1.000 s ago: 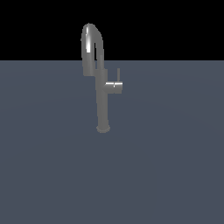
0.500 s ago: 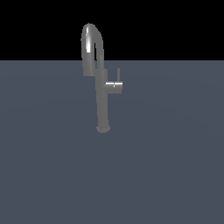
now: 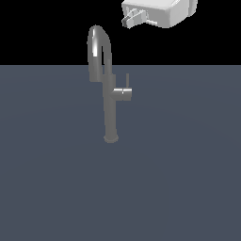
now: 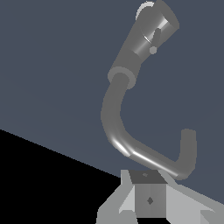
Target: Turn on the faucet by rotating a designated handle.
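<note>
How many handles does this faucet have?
1. The handle juts from the column of the faucet toward the exterior view's right, its thin rod pointing up. None shows on the other side.

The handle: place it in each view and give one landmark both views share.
Exterior view: the handle juts from the faucet's column toward the exterior view's right, about mid-height, its thin rod pointing up.
Wrist view: the handle shows end-on against the column, far from the camera.
Shared landmark: the arched spout.

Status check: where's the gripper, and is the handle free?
Gripper high above faucet, holding nothing; open or shut unclear. Handle untouched. Nothing in the way.
</note>
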